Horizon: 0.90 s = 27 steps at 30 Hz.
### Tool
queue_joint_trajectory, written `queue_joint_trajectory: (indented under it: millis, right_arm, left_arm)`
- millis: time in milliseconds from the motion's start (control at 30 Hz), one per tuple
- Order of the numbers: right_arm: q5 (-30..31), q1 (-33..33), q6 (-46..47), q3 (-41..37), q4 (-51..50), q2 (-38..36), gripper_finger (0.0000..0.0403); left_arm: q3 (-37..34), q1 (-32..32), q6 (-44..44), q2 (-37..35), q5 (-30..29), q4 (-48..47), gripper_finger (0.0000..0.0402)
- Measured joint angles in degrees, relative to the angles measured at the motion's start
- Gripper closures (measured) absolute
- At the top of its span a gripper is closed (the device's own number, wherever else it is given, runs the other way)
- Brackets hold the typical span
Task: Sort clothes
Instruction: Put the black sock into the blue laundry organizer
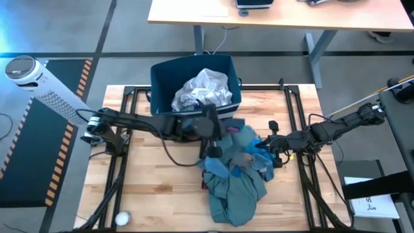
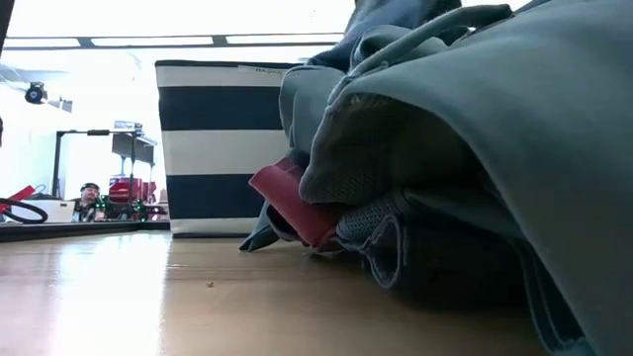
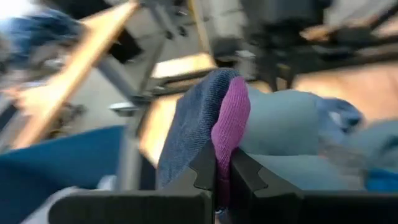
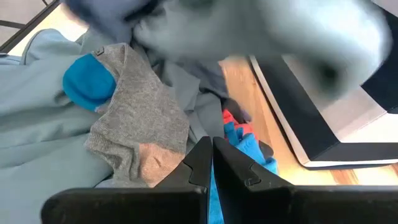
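Place: a robotics lab or workshop is indicated.
Evidence: hazard-striped floor mat [image 1: 76, 83], second desk [image 1: 278, 16], wooden counter [image 1: 162, 175] framed by black rails.

bin [image 2: 213, 148] navy w/ white stripes | big garment [image 1: 236, 188] teal | sock [image 4: 134, 124] grey, blue toe

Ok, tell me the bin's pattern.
Navy with white horizontal stripes on the bin, clearest in the low view.
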Motion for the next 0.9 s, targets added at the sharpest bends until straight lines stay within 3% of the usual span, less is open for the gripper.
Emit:
queue_joint_trajectory:
  millis: [133, 233, 600, 900]
  right_arm:
    - [-0.02, -0.01, 0.04, 0.0, 0.01, 0.0, 0.0403]
    - [-0.02, 0.01, 0.1, -0.17, -0.06, 0.02, 0.0403]
    - [-0.02, -0.01, -1.4, -0.24, 0.08, 0.02, 0.0403]
    - [-0.02, -0.01, -1.4, -0.24, 0.08, 0.02, 0.0403]
  left_arm:
    - [0.0, 0.48, -0.01, -3.45, -6.67, -0.79, 0.0401]
    - [0.0, 0.96, -0.02, -6.03, -8.36, -0.74, 0.0401]
    - [0.02, 1.14, -0.58, -9.89, -8.35, -0.72, 0.0401]
    - [0.04, 1.14, -0.22, -9.44, -6.97, -0.21, 0.0359]
